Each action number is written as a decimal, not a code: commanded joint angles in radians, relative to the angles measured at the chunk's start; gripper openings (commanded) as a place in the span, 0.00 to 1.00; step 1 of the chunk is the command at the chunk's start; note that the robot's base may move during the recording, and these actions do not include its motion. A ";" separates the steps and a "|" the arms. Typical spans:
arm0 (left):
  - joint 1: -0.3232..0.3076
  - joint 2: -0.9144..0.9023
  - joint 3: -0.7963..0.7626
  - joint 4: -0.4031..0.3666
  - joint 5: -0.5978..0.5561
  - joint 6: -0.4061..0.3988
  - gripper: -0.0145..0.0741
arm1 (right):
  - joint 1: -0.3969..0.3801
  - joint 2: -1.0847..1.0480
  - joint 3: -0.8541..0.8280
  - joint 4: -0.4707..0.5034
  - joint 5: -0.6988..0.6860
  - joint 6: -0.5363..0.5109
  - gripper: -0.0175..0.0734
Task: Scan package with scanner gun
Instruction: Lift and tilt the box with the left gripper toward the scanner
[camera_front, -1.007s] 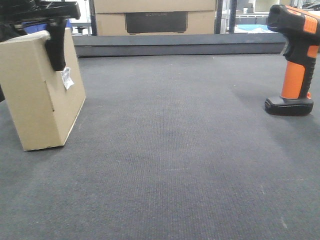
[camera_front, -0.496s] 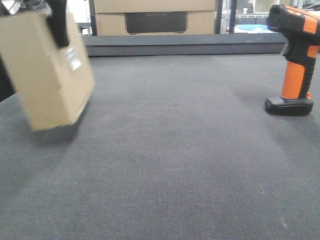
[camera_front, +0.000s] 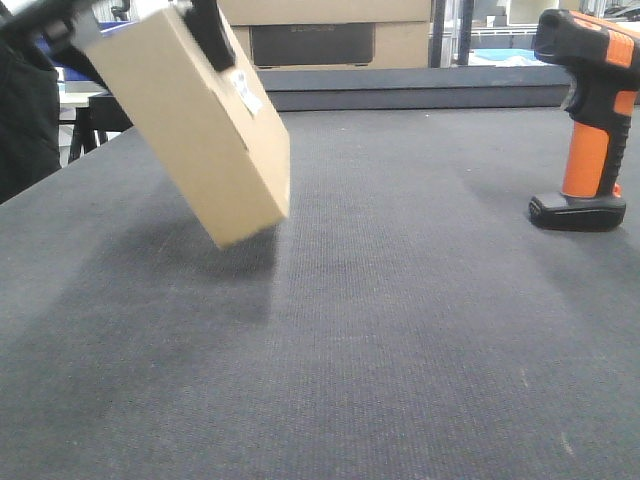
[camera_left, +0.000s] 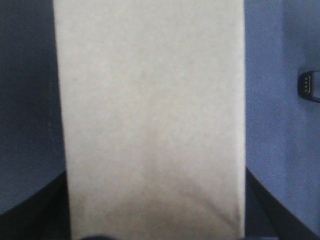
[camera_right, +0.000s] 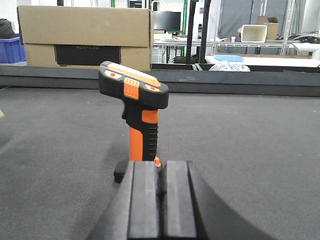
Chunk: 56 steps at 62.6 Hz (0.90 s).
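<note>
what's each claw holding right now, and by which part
Left claw holds the package by its upper end, lifted and tilted. Right claw is shut on nothing, short of the scanner gun.

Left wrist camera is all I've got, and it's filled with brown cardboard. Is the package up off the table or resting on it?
Observer: Off it. In the front view the package hangs tilted, its lowest corner clear of the table.
Operator: Which way does the barcode face?
Observer: The white barcode label is on the narrow side, turned up and toward the scanner gun's end of the table.
Operator: Is the gun picked up?
Observer: No. It stands upright on its base. In the right wrist view, the right gripper is shut and empty, pointing at it.
</note>
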 joint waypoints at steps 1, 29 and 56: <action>-0.015 -0.003 0.017 -0.020 -0.046 0.008 0.04 | -0.005 -0.002 0.000 0.002 -0.017 0.001 0.01; -0.046 0.019 0.019 -0.081 -0.054 0.008 0.04 | -0.005 -0.002 0.000 0.002 -0.045 0.001 0.01; -0.046 0.019 0.019 -0.091 -0.023 0.041 0.04 | -0.005 0.156 -0.256 -0.024 -0.009 0.001 0.01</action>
